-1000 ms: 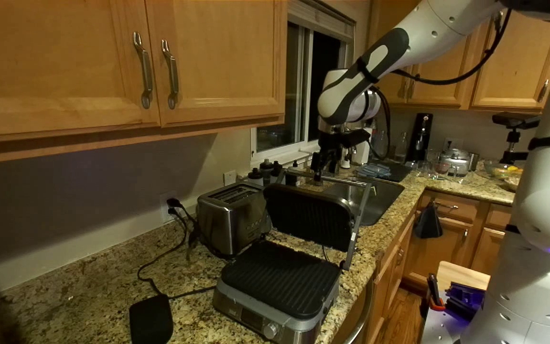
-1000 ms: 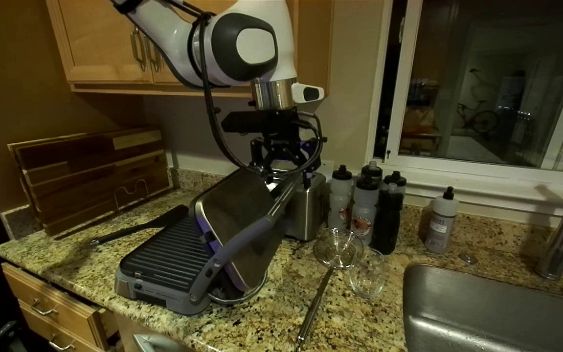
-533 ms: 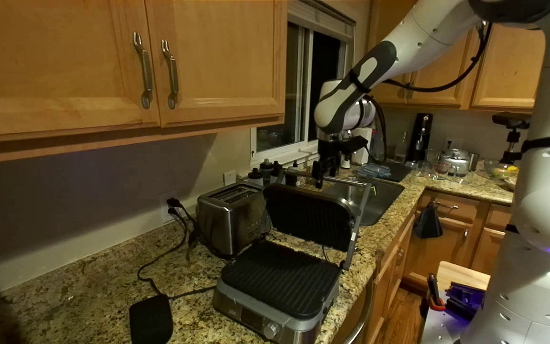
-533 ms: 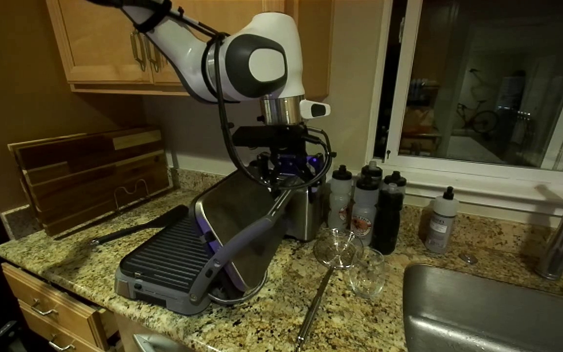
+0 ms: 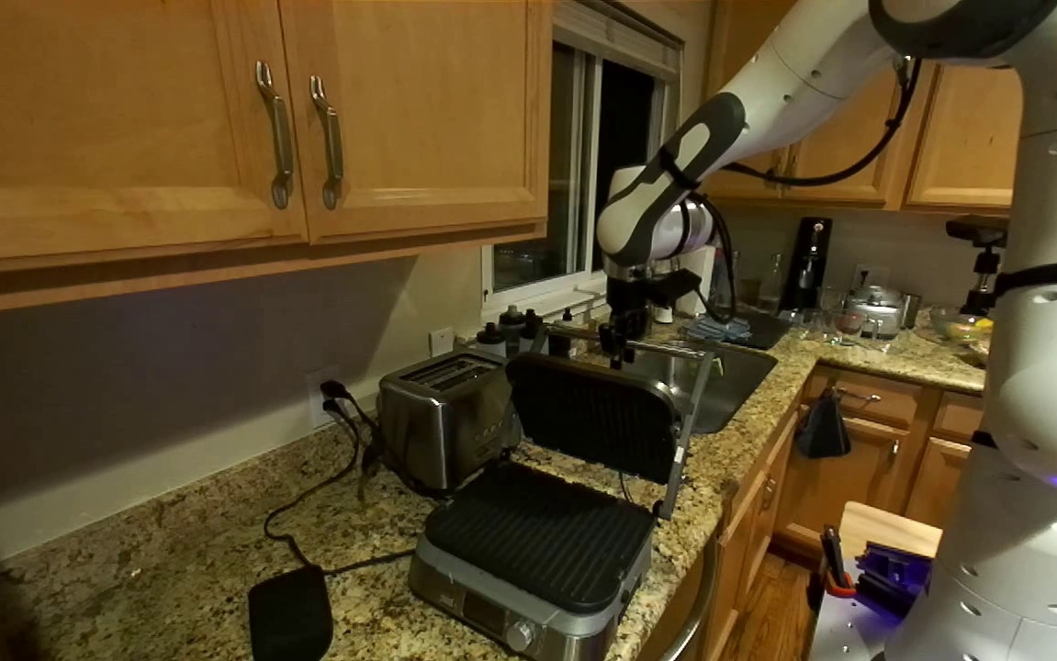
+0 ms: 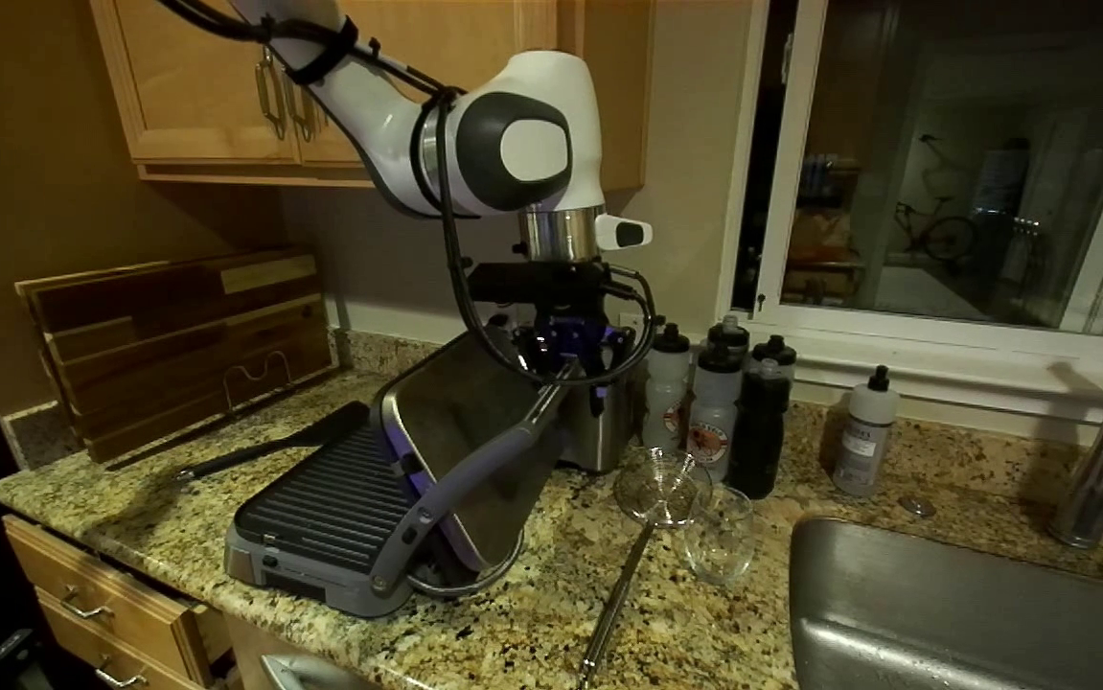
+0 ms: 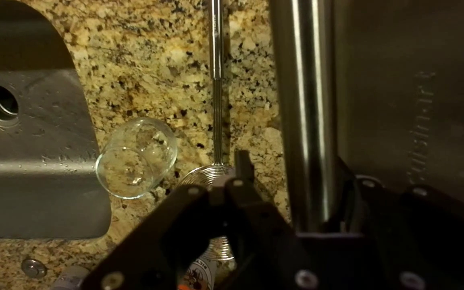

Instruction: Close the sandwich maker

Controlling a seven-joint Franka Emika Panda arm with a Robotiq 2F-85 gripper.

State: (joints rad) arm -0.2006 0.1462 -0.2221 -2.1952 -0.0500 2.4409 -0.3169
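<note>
"Cuisinart" can be read on the brushed-metal lid [image 7: 401, 92] of the sandwich maker [image 5: 542, 528], which is set on the speckled granite surface [image 5: 216, 514] just beside a boxy metal toaster [image 5: 445, 427]. In an exterior view the lid is seen raised and tilted back, so that two dark ribbed plates [image 5: 597, 418] are exposed; one round knob [image 5: 521, 635] is mounted on the front of the base. The single tubular metal handle [image 7: 310, 100] of the lid is straddled by the fingers [image 7: 244, 166], which are held apart, and a strip of surface is shown between the handle and the finger nearer the sink [image 7: 54, 201]. Whether the handle is touched on its other side cannot be told.

"BICA" is made out on a bottle [image 7: 199, 276] low in the wrist view, the rest of the word being hidden. By the toaster, at least four squeeze bottles [image 6: 714, 422] are clustered, two of them marked with a round reddish print. The label of one separate bottle [image 6: 865, 436] is too small to be read. One clear, rounded glass [image 6: 719, 537] is placed beside one utensil [image 7: 216, 68] with a coiled-wire head and a slender metal stem.
</note>
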